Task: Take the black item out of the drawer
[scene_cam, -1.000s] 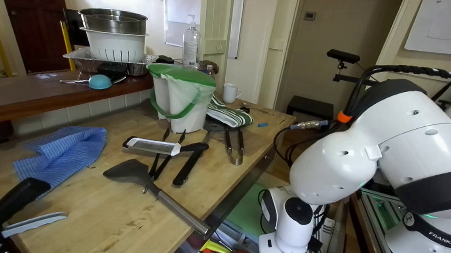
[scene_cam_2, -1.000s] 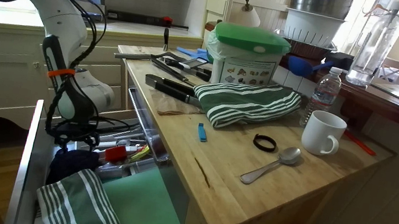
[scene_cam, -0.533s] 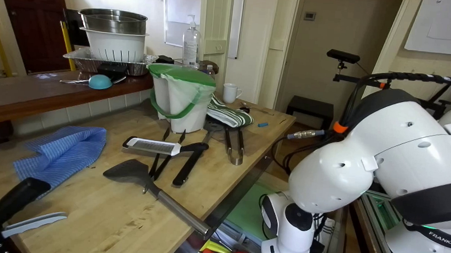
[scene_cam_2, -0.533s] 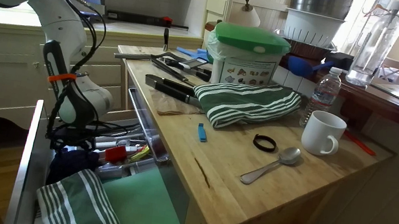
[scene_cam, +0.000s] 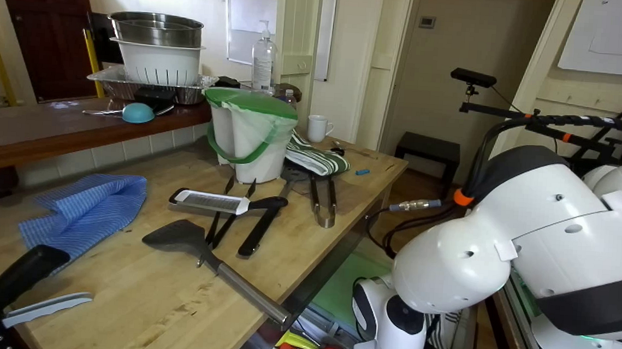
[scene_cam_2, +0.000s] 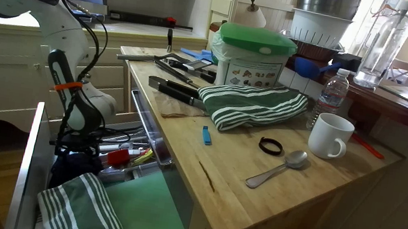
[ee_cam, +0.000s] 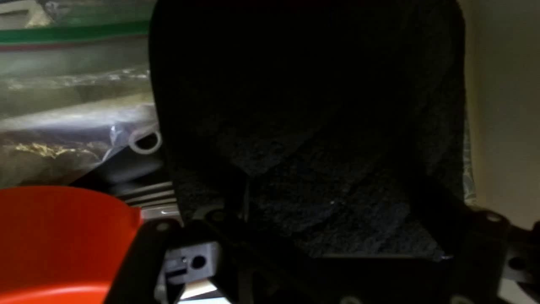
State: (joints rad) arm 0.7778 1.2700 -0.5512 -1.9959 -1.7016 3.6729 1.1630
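The black item (scene_cam_2: 72,169) is a dark, rounded, fuzzy lump in the open drawer (scene_cam_2: 21,180), beside a green striped cloth. In the wrist view the black item (ee_cam: 312,169) fills the middle, in deep shadow. My gripper (ee_cam: 337,202) shows there with its dark fingers spread apart, the item's surface between and beyond them. In an exterior view the gripper (scene_cam_2: 77,148) is low in the drawer, right above the item; its fingertips are hard to make out against it. In an exterior view the drawer's green lining (scene_cam: 344,289) shows, but the gripper and item are hidden.
A red cup-like object (ee_cam: 59,240) lies close beside the gripper in the drawer. Several utensils and a yellow item (scene_cam: 299,340) fill the drawer's trays. A folded striped cloth (scene_cam_2: 86,210) lies in it too. The wooden counter (scene_cam_2: 227,174) overhangs the drawer; a spatula handle (scene_cam: 253,296) juts past its edge.
The arm has moved down, so the gripper sits lower in the drawer over the black item. It has also shifted slightly sideways. The objects have not visibly moved.
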